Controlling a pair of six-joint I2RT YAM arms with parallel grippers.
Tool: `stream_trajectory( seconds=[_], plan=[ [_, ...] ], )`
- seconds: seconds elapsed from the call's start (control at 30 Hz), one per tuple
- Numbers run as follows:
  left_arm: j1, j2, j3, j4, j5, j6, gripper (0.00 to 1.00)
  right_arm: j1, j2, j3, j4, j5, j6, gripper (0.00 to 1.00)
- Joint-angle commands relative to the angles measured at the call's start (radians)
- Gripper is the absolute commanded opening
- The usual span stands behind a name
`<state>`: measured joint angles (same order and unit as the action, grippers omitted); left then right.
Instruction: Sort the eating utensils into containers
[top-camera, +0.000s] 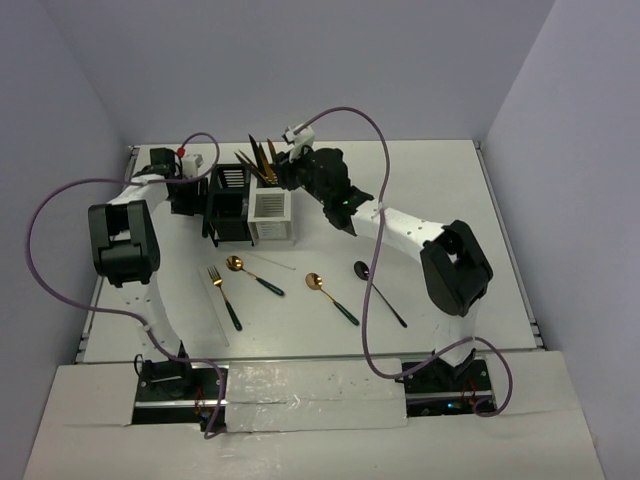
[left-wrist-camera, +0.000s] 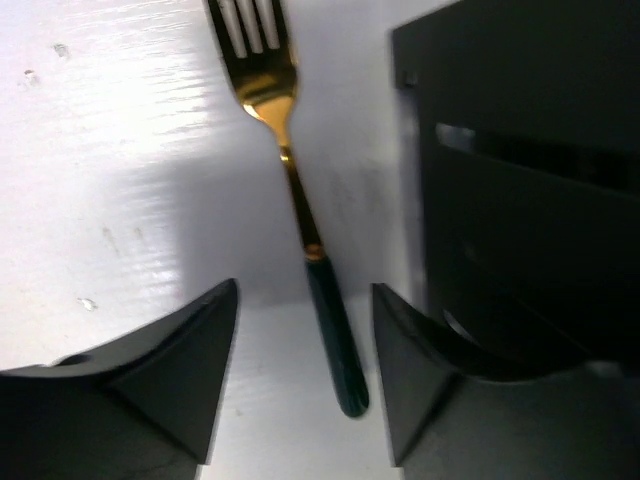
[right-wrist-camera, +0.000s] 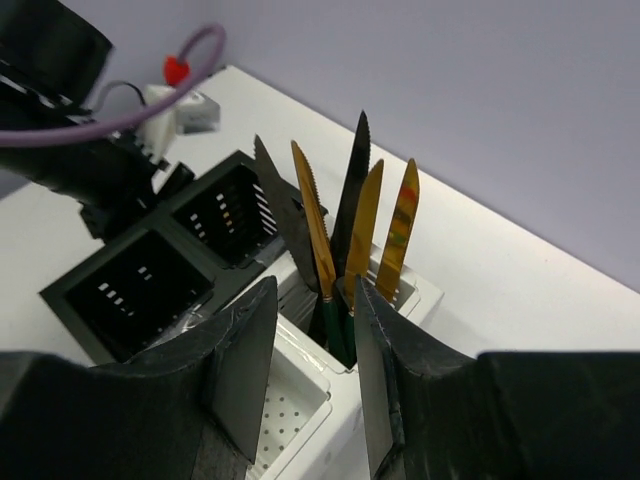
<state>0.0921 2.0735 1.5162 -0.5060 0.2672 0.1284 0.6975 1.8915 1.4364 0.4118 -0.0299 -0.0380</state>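
The black caddy (top-camera: 228, 215) and the white caddy (top-camera: 288, 215) stand joined at the back middle. Several knives (top-camera: 262, 160) stand upright in the white caddy's far compartment, also in the right wrist view (right-wrist-camera: 345, 220). My right gripper (right-wrist-camera: 315, 300) is open and empty just above the white caddy (right-wrist-camera: 300, 400), right in front of the knives. My left gripper (left-wrist-camera: 305, 290) is open, low over the table left of the black caddy (left-wrist-camera: 520, 180), its fingers on either side of the dark handle of a gold fork (left-wrist-camera: 325, 320) without touching it.
On the table in front lie a gold fork (top-camera: 222, 295), two gold spoons with dark handles (top-camera: 252, 275) (top-camera: 330, 297) and a black spoon (top-camera: 378, 292). A thin clear stick (top-camera: 272, 262) lies by the caddies. Purple cables loop off both arms.
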Motion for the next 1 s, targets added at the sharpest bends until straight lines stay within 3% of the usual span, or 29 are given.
stream_trajectory(
  seconds=[0.0, 0.43, 0.53, 0.63, 0.67, 0.83, 0.97],
  plan=[
    [-0.012, 0.031, 0.059, -0.005, -0.08, -0.016, 0.62, 0.002, -0.091, -0.045, 0.068, -0.013, 0.009, 0.44],
    [-0.052, 0.066, 0.013, -0.032, -0.247, 0.083, 0.45, 0.002, -0.181, -0.099, 0.062, -0.01, -0.002, 0.44],
    [-0.051, 0.074, 0.001, -0.034, -0.261, 0.102, 0.31, 0.002, -0.198, -0.11, 0.058, -0.008, -0.003, 0.44],
    [-0.046, 0.085, -0.01, -0.046, -0.263, 0.109, 0.03, 0.002, -0.224, -0.123, 0.056, 0.001, -0.006, 0.44],
    [-0.045, 0.083, -0.014, -0.045, -0.261, 0.108, 0.0, 0.002, -0.238, -0.136, 0.058, 0.002, -0.01, 0.44],
    [-0.014, 0.01, -0.097, 0.032, -0.224, 0.077, 0.0, 0.002, -0.279, -0.169, 0.061, 0.012, -0.014, 0.44],
    [0.044, -0.232, -0.24, 0.216, -0.13, -0.004, 0.0, 0.0, -0.327, -0.212, 0.071, 0.019, -0.016, 0.44]
  ],
)
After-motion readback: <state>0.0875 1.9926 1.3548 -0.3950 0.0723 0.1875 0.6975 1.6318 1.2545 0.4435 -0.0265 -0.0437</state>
